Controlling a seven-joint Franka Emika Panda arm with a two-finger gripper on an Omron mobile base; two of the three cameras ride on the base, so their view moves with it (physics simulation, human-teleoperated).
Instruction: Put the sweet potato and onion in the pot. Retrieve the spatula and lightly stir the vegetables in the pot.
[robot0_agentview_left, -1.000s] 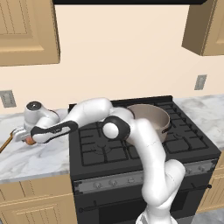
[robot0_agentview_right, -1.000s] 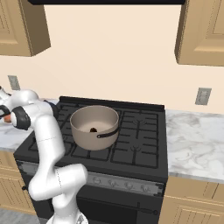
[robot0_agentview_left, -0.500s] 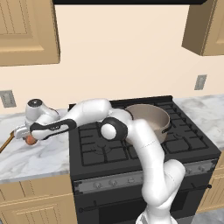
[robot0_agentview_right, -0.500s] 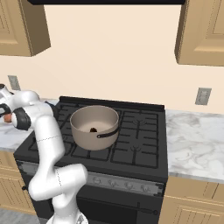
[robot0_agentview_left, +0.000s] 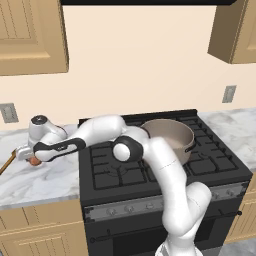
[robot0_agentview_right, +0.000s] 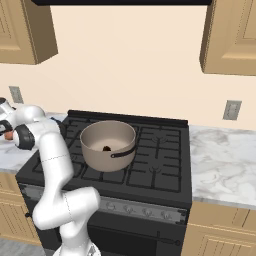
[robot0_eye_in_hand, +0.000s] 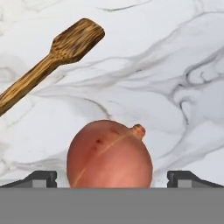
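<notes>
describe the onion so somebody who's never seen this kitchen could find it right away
Start at the black stove and go to the marble counter on its left. The onion lies there, between the open gripper fingertips: a smooth reddish ball, unlike the long wooden spatula nearby.

Even, bright, shadowless light is filling all three rendered views. No glare or blur is showing. Soft shading is rounding the onion (robot0_eye_in_hand: 109, 155), and the pale inside of the pot (robot0_agentview_right: 108, 144) is lightening slightly toward its bottom. Edges are staying straight, undistorted.
</notes>
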